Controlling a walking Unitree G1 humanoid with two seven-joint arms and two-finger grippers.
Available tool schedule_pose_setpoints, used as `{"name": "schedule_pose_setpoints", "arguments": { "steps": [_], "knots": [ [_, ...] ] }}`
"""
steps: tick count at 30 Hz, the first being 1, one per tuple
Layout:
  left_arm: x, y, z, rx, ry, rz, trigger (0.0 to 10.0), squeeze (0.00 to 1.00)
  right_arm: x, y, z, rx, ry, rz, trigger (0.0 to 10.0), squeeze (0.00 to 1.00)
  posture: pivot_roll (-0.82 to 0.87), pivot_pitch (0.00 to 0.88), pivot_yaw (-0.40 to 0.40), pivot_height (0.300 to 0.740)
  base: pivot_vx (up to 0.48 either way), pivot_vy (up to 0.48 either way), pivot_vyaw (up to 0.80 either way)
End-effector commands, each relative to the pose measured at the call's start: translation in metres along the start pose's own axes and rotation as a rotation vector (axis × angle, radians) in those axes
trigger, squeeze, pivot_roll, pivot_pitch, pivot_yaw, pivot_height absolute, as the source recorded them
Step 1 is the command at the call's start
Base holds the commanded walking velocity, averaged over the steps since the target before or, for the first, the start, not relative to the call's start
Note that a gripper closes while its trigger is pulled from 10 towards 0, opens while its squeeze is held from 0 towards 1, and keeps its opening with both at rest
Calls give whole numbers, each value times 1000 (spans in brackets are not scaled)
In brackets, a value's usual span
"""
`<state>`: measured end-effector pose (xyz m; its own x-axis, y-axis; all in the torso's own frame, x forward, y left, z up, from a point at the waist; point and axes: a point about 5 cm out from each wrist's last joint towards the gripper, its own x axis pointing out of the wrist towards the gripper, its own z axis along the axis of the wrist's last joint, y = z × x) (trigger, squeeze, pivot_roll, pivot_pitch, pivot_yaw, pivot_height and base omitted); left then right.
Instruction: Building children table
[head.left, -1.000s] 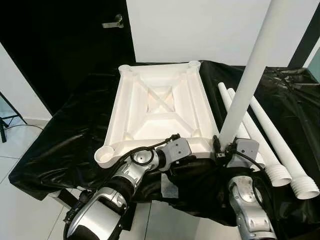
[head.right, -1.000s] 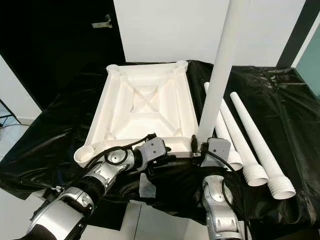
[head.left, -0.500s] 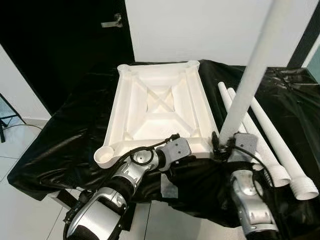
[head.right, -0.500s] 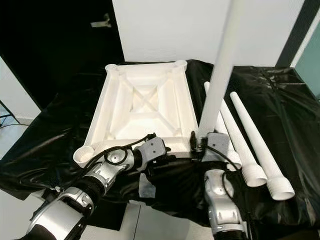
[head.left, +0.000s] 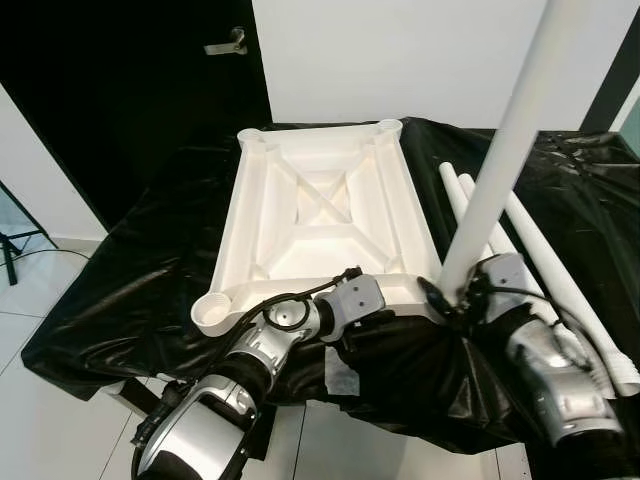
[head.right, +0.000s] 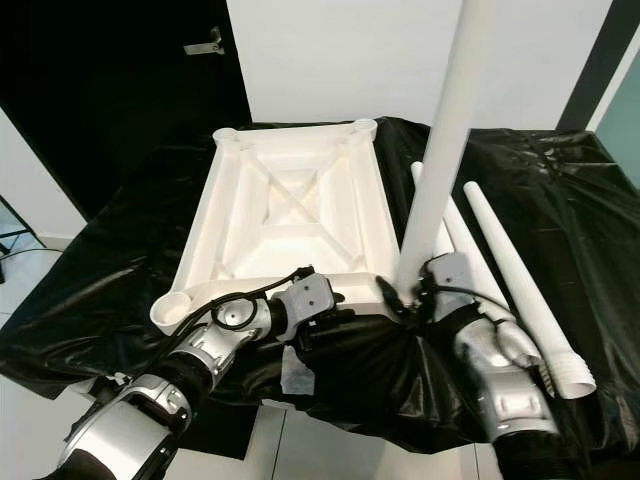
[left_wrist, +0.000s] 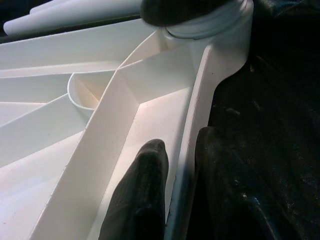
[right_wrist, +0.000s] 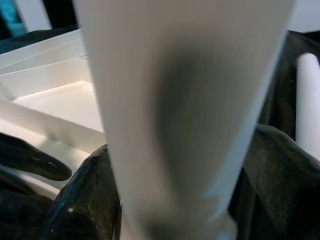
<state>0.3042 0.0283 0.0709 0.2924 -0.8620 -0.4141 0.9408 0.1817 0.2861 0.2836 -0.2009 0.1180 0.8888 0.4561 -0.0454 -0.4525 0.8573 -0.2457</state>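
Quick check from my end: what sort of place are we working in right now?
Probably a room in a home, set up for furniture assembly: an upturned white tabletop and loose table legs lie on a black plastic sheet, with a white wall and tiled floor around it.

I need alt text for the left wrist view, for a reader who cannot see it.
The left gripper is shut on the near rim of the upside-down white tabletop, one black finger inside the rim and one outside. Beyond, a white leg sits in the corner socket, over black plastic sheeting.
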Motion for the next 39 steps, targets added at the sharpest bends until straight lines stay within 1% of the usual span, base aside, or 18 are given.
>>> {"name": "schedule_pose_setpoints", "arguments": {
  "steps": [1,5,6,7,8,14,21,22,25,27,28,30,31,32,33,34,35,39],
  "knots": [
    [-5,-43,-53,-144,212,-175,10000,0,-4,-5,-4,-33,31,57,10000,0,-44,0,14,740,0,0,0],
    [-5,-43,-53,-144,212,-173,10000,0,-4,-5,-4,-55,32,76,10000,0,-44,0,14,740,0,0,0],
    [-5,-43,-53,-145,211,-173,10000,0,-3,-3,-4,-65,30,100,9569,0,-39,0,12,740,0,0,0],
    [-5,-43,-53,-145,211,-173,10000,0,-3,-3,-4,-65,30,100,9569,0,-39,0,12,740,0,0,0],
    [-5,-43,-53,-147,211,-171,10000,0,-3,2,-5,-47,32,144,0,0,-32,0,12,740,0,0,0],
    [-8,-44,-56,-150,217,-169,10000,0,-4,10,-11,2,38,237,0,0,-28,0,17,740,0,0,0],
    [-8,-41,-55,-145,217,-167,10000,0,-6,6,-15,16,57,255,0,0,-34,0,21,740,0,0,0],
    [-8,-42,-54,-144,215,-170,10000,0,-7,9,-17,54,53,243,0,0,-41,0,24,740,0,0,0],
    [-7,-42,-54,-143,213,-173,10000,0,-8,13,-20,84,46,222,0,0,-42,0,25,740,0,0,0],
    [-6,-42,-53,-139,212,-178,10000,0,-9,23,-23,90,2,80,0,0,-42,0,24,740,0,0,0],
    [-6,-42,-53,-139,212,-178,10000,0,-9,23,-23,90,2,80,0,0,-42,0,24,740,0,0,0],
    [-7,-40,-53,-141,213,-169,10000,0,-14,27,-27,101,-3,-277,0,0,-32,0,13,740,0,0,0],
    [-7,-40,-53,-141,213,-169,10000,0,-14,27,-27,101,-3,-277,0,0,-32,0,13,740,0,0,0],
    [-7,-40,-53,-142,213,-165,10000,0,-17,29,-29,108,16,-403,0,0,-32,0,13,740,0,0,0],
    [-7,-40,-53,-142,213,-165,10000,0,-17,29,-29,108,16,-403,0,0,-32,0,13,740,0,0,0],
    [-8,-39,-53,-143,213,-162,10000,0,-20,32,-31,120,40,-511,0,0,-23,0,10,740,0,0,0],
    [-8,-39,-53,-144,213,-162,10000,0,-21,34,-32,128,56,-556,0,0,-23,0,10,740,0,0,0],
    [-11,-41,-56,-147,219,-166,10000,0,-19,36,-29,155,58,-659,0,0,-20,0,20,740,0,0,0]
  ]
}}
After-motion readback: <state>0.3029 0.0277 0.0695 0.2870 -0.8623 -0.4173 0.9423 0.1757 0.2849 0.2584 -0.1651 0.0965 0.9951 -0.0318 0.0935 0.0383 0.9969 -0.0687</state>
